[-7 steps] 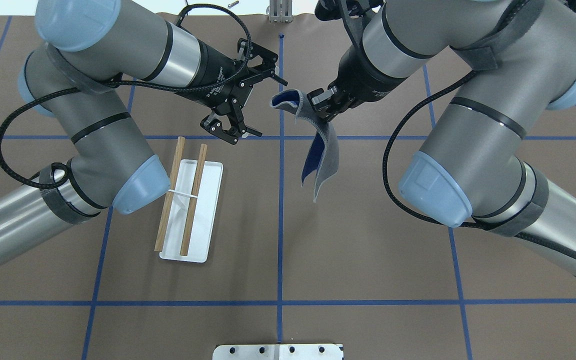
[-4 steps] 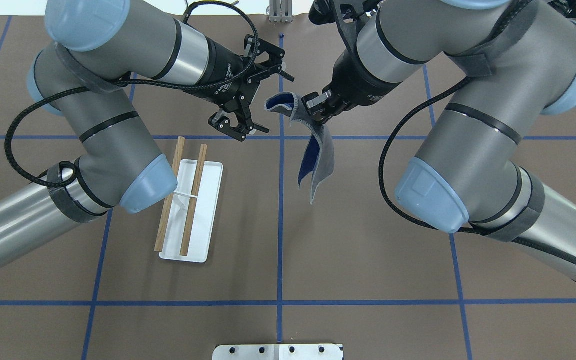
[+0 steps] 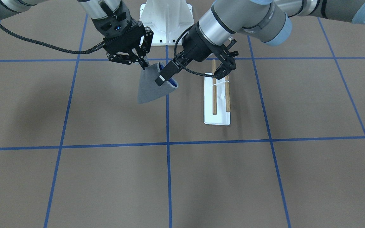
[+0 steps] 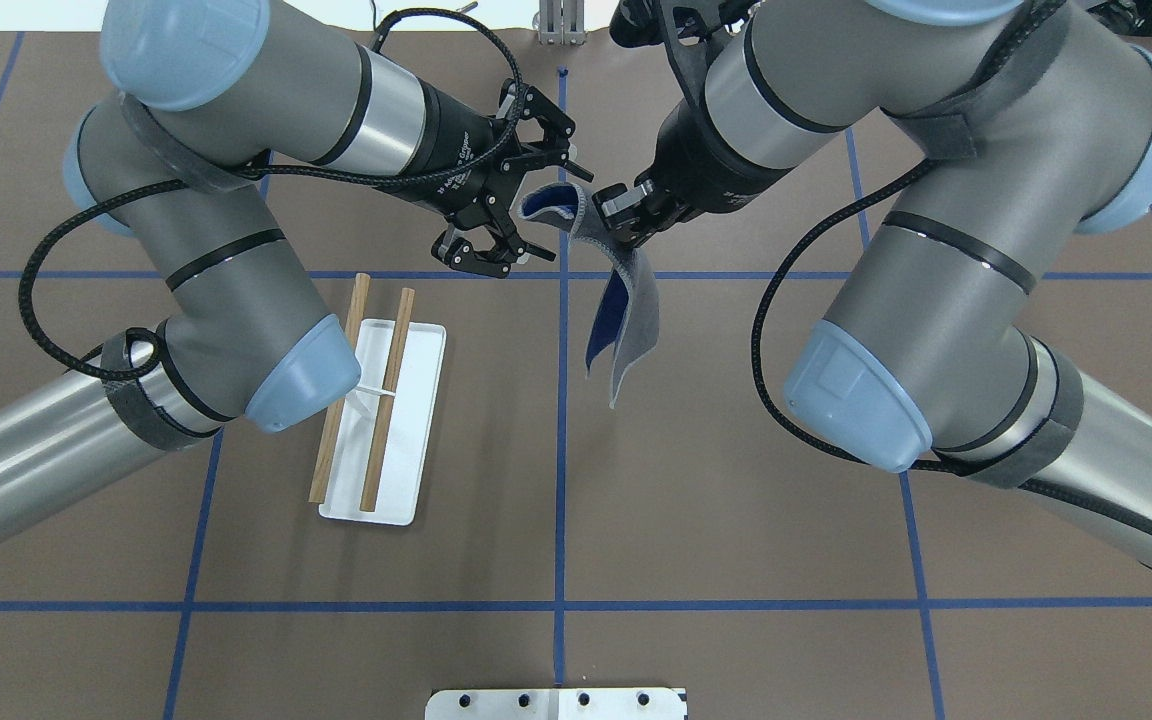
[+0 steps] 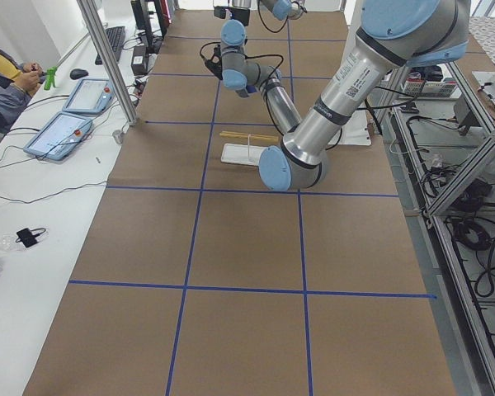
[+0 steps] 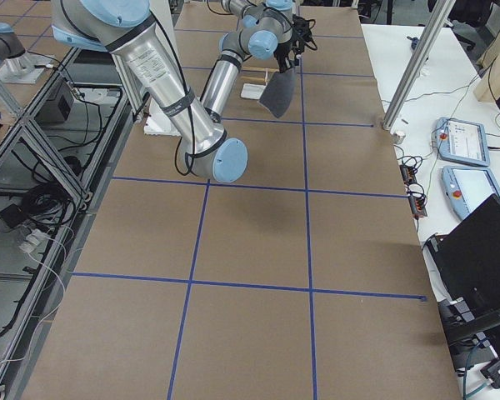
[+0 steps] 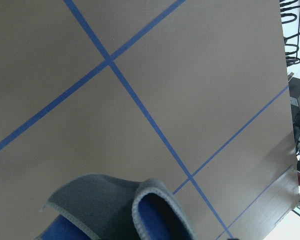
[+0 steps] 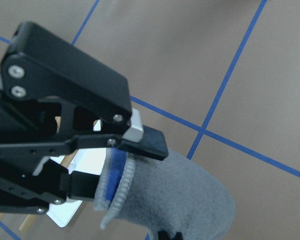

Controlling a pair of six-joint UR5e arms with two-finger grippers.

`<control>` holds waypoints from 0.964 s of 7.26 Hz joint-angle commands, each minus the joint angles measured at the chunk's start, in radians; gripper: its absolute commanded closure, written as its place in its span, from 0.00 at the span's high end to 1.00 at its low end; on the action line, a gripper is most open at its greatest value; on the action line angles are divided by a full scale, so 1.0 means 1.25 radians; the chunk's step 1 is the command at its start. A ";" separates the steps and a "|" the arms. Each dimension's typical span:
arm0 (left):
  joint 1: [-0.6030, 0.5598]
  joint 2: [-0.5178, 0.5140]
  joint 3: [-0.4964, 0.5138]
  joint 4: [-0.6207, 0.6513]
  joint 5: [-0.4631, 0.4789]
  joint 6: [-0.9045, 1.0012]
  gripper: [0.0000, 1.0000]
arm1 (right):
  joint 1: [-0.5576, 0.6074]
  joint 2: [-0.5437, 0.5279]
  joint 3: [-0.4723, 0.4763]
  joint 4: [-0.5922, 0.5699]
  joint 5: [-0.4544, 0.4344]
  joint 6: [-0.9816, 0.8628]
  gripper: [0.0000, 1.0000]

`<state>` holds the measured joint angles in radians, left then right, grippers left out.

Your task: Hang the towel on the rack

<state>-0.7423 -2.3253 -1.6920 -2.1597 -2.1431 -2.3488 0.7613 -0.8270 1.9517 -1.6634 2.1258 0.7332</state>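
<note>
Left pincer (image 4: 558, 214) nearer towel (image 4: 640, 312) in right pincer (image 4: 624, 220)

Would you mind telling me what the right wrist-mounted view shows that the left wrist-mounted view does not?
Only the right wrist-mounted view shows the left gripper, open around the towel's edge, with the rack behind it. Only the left wrist-mounted view shows the table's edge and cables beyond it. Both show the grey towel's blue inner side, the brown table and blue tape lines.

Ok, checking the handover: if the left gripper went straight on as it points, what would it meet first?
Probably the raised free edge of the towel, which the right gripper holds up. The left gripper is open, though depth is unclear.
</note>
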 commanded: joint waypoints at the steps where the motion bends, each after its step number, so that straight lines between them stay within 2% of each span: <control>1: 0.002 0.001 0.000 -0.011 0.000 -0.007 0.00 | -0.003 0.001 0.000 0.000 -0.003 0.004 0.00; 3: 0.004 0.002 0.000 -0.028 0.000 -0.001 0.00 | -0.003 0.000 -0.002 0.009 -0.003 0.004 0.00; 4: 0.004 0.002 0.000 -0.036 0.000 -0.001 0.00 | -0.003 -0.001 -0.003 0.015 -0.005 0.032 0.73; 5: 0.004 0.003 0.004 -0.037 0.000 0.001 0.00 | -0.003 -0.002 -0.003 0.031 -0.008 0.059 1.00; 6: 0.004 0.008 0.006 -0.039 -0.001 0.015 0.00 | -0.002 -0.013 -0.002 0.057 -0.005 0.063 1.00; 7: 0.004 0.033 0.003 -0.058 -0.001 0.136 0.00 | 0.008 -0.050 0.020 0.059 0.000 0.061 1.00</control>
<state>-0.7379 -2.3093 -1.6870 -2.2131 -2.1440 -2.2974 0.7618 -0.8501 1.9558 -1.6047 2.1204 0.8044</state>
